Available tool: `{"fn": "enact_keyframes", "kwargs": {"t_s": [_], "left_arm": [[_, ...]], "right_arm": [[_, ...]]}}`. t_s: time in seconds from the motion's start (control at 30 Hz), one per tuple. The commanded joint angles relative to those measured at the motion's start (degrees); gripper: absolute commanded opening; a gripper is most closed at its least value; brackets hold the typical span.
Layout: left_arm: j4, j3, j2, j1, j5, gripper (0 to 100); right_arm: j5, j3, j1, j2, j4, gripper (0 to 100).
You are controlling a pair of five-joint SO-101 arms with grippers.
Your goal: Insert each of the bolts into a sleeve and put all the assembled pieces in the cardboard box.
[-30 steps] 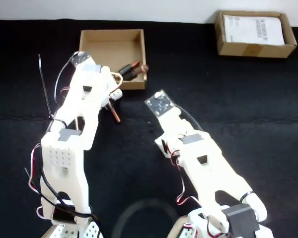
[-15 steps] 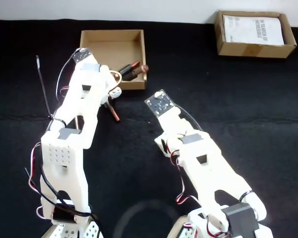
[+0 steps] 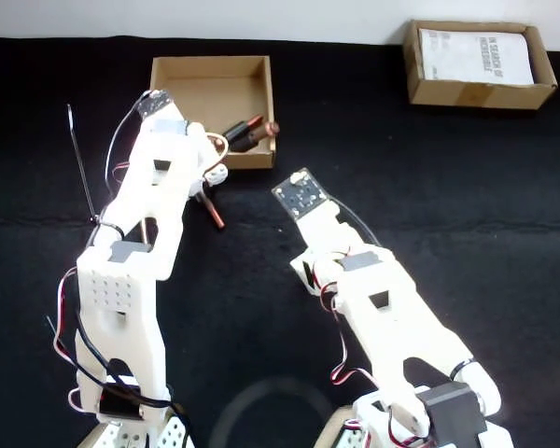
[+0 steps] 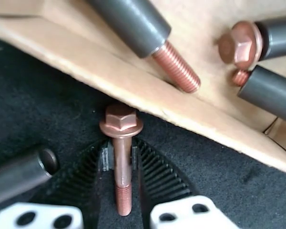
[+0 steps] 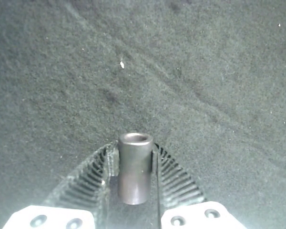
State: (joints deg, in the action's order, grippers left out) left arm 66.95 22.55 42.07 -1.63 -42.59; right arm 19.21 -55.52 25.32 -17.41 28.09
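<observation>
Bolt [image 4: 121, 157] and sleeve [image 5: 134, 167] are each gripped in a separate claw, which looks like the set-up for joining them. The left claw [image 4: 120, 161] is pinched tight on the copper bolt's plain shank. The hexagonal head stands clear of the fingers, close to the outer wall of the cardboard box [image 4: 133, 90], and the threaded end pokes out the other side. Gripping mid-shank leaves the thread free, probably so it can be offered to a bore.

The right claw [image 5: 133, 160] is closed around the dark sleeve, with the open mouth pointing away from the fingers, so nothing blocks the hole. In the high view the bolt [image 3: 215, 213] hangs from the left claw [image 3: 208, 193] left of centre, just below the box [image 3: 210, 61] in the upper left of the frame. The two arms are near each other but apart, so the insertion seems not yet done.

Finished pieces [image 3: 247, 133] lie at the box's lower right corner. Up close, one piece [image 4: 133, 24] shows its thread emerging from a grey tube. A loose sleeve [image 4: 19, 174] lies on the cloth just beside the left claw, likely waiting its turn.

The counter [image 3: 448, 233] is covered in a black, slightly fuzzy cloth with faint creases. A second box [image 3: 476, 93] holding a printed paper [image 3: 476, 54] sits in the upper right, and a pale wall [image 3: 308, 17] runs along the top edge.
</observation>
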Motion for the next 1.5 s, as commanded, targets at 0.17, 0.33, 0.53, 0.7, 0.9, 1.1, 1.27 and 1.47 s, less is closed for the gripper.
{"fn": "enact_keyframes", "kwargs": {"t_s": [0.17,0.33,0.53,0.7,0.9,1.1,1.27,1.47], "left_arm": [[-0.9,1.0,0.0,-2.6,0.5,15],[-1.1,1.0,0.0,-2.8,0.5,12],[-1.2,1.9,2.0,-2.8,0.5,3],[-0.6,5.1,4.0,-2.9,0.5,1],[6.7,9.0,1.5,-2.6,7.5,1],[21.1,17.2,-7.0,-1.8,16.1,1],[28.7,18.6,-14.1,-1.8,17.8,1],[32.3,18.3,-24.3,-0.8,17.8,1]], "right_arm": [[0.7,1.4,-0.7,0.1,-0.7,0.8],[0.7,1.4,-0.7,0.1,-0.7,0.8],[0.7,1.4,-0.7,0.2,-0.7,0.8],[0.2,0.8,-0.7,0.2,-3.5,0.8],[-8.9,4.3,-4.4,-1.2,-4.2,0.8],[-10.7,8.2,-5.8,-9.6,0.7,0.8],[-10.7,13.5,-5.7,-18.0,9.1,0.8],[-10.7,18.6,-4.4,-29.6,17.6,0.8]]}}
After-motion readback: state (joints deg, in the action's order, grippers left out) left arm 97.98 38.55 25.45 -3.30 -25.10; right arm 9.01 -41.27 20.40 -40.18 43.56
